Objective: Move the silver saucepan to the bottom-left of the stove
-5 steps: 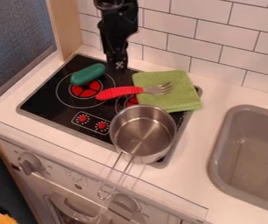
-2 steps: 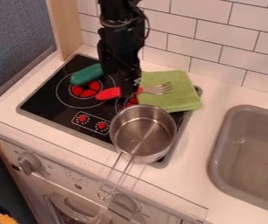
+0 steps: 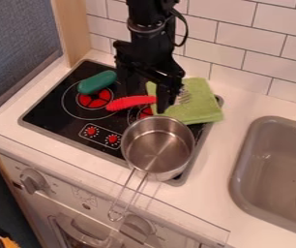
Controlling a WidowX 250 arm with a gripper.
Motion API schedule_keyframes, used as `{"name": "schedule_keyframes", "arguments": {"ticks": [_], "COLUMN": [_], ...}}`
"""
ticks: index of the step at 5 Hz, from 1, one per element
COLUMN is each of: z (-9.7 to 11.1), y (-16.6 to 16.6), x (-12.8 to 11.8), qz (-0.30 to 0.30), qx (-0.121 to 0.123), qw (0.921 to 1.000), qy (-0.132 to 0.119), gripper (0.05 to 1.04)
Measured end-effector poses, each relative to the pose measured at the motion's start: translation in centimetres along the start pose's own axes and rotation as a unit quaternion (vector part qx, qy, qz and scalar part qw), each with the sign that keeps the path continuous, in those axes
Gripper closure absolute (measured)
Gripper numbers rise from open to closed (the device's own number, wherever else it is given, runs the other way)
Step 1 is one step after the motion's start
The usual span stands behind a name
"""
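Just below the frame's centre, the silver saucepan (image 3: pixel 158 150) sits on the lower-right part of the stove (image 3: pixel 57 118). I have the gripper (image 3: pixel 148 92) spread above; approach phase, I judge. Next: clear the fork (image 3: pixel 128 102) (it's close), grasp, shift left.

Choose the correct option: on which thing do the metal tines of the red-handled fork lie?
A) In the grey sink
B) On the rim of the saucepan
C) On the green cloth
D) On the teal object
C: the fork's tines reach over the green cloth, while its red handle extends left across the black stove.
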State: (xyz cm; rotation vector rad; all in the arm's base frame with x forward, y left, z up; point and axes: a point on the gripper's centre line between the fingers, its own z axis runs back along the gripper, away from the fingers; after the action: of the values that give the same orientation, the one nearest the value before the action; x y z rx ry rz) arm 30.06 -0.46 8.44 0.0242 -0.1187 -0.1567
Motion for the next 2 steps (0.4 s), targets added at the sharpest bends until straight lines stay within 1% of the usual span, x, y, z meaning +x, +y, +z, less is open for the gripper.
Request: {"name": "schedule_keyframes", "arguments": {"ticks": [1, 2], "z": [-1.2, -2.7], "y": [-0.1, 1.0], "x": [-1.5, -2.7], "qz": [0.059, 0.094], "qx": [0.001, -0.003], "qw": [0.9981, 0.9952], "qy": [0.019, 0.028], "gripper": [0.083, 0.083]}}
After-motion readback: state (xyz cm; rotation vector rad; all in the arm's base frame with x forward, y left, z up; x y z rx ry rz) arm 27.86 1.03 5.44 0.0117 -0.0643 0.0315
